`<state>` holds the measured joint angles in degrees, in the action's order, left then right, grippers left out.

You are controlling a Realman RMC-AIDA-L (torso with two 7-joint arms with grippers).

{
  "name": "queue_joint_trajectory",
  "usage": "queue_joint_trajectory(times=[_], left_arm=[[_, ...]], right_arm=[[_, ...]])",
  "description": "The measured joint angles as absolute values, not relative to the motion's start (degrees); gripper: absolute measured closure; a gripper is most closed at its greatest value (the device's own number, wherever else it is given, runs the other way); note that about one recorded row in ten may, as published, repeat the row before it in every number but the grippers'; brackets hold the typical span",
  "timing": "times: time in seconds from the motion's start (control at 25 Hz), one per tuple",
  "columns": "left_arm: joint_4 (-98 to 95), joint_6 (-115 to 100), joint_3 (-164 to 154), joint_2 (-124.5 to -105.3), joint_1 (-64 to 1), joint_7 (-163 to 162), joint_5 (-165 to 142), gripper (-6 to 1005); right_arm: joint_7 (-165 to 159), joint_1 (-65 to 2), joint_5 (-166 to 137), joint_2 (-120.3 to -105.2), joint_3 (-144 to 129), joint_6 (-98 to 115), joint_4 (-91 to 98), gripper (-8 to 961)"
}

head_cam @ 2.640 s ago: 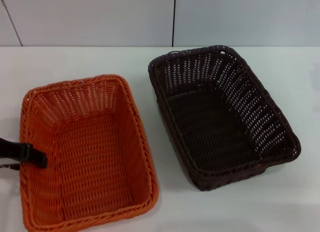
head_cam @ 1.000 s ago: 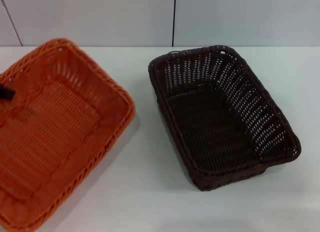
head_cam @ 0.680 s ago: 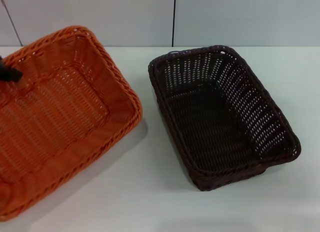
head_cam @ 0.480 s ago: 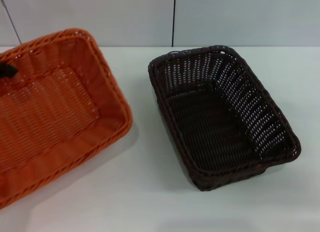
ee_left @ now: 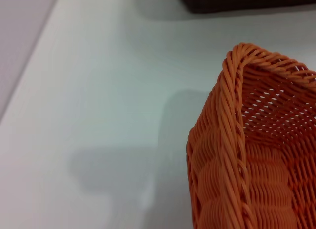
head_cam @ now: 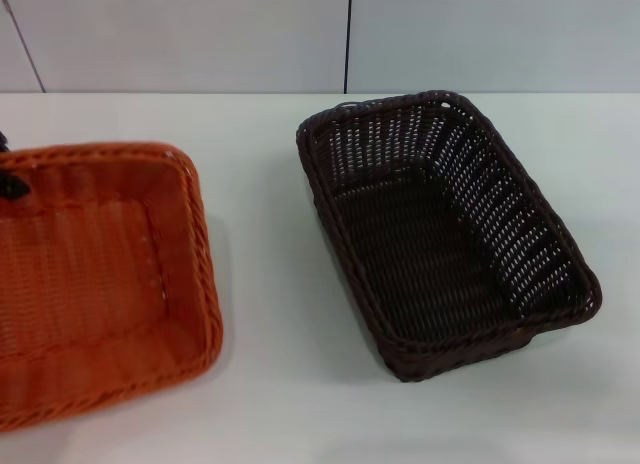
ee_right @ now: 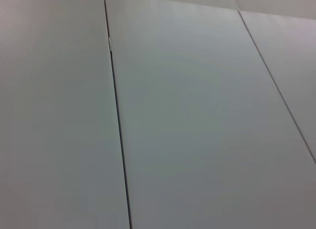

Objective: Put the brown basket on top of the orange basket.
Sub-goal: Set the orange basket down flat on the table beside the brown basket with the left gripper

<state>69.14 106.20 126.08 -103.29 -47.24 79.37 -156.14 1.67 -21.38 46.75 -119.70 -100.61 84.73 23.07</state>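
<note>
Orange basket point(head_cam: 95, 284) held above the table's point(head_cam: 300, 404) 8 o'clock, left gripper point(head_cam: 12, 184) gripping its far rim | brown basket point(head_cam: 445, 234) at 3 o'clock, well apart, untouched | stacking not begun — orange basket only lifted | right gripper unseen.

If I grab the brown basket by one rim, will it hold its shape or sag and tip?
The brown basket is probably stiff: its woven walls stand up evenly and the braided rim looks thick. It is likely light, since the sides are openwork and it holds nothing. Held by one rim it would probably hang tilted.
</note>
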Motion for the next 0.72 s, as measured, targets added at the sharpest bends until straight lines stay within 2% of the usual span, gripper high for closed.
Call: queue_joint_trajectory(times=[0.16, 0.28, 0.36, 0.4, 0.44, 0.52, 0.6, 0.72], left_arm=[[68.7, 108.3, 125.9, -103.83, -48.8, 82.4, -156.2, 840], [68.4, 109.9, 125.5, -105.02, -51.3, 84.4, -156.2, 841], [68.4, 109.9, 125.5, -105.02, -51.3, 84.4, -156.2, 841], [68.2, 110.0, 125.0, -105.53, -52.0, 84.6, -156.2, 841], [67.6, 109.9, 123.8, -106.99, -53.4, 84.9, -156.6, 842], [67.4, 109.8, 123.7, -107.23, -53.7, 84.8, -156.7, 843], [65.2, 108.9, 123.6, -108.5, -56.2, 84.7, -157.6, 844], [64.2, 108.2, 123.7, -108.93, -57.7, 84.3, -157.8, 845]], right_arm=[[1.7, -20.9, 46.8, -119.73, -101.0, 84.7, 23.9, 243], [1.7, -20.5, 46.8, -119.8, -101.3, 84.7, 25.0, 243], [1.7, -20.1, 46.8, -119.8, -101.8, 84.7, 25.9, 243], [1.7, -19.9, 46.8, -119.81, -101.9, 84.7, 26.1, 243], [1.7, -19.8, 46.8, -119.81, -102.0, 84.7, 26.3, 243], [2.0, -19.7, 46.7, -119.8, -102.0, 84.7, 26.3, 243], [3.7, -19.7, 46.6, -119.8, -102.5, 84.7, 26.5, 243], [8.0, -19.7, 46.7, -119.8, -104.1, 84.8, 27.0, 243]])
